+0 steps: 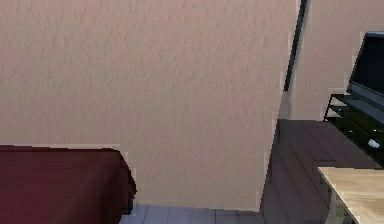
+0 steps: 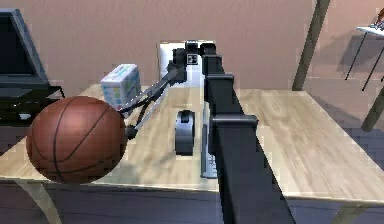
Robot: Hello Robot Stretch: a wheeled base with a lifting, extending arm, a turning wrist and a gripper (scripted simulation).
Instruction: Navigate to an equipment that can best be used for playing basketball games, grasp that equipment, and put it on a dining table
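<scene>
Place: a furnished room in a home.
Bed: what looks like a bed [image 1: 60, 185] with a dark red cover, against a plain pinkish wall [image 1: 150, 80].
Television: a flat screen [image 1: 368, 72] on a low black stand [image 1: 348, 112].
Desk: light wooden desk [image 2: 310, 140] near the television.

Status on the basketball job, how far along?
Done: the basketball is found and the end effector is at it. In hand: the ball shows against the near corner of the wooden table; I cannot tell whether it hangs held or already rests there. Left: likely settling it on the tabletop and withdrawing the arm, if this is the dining table.
</scene>
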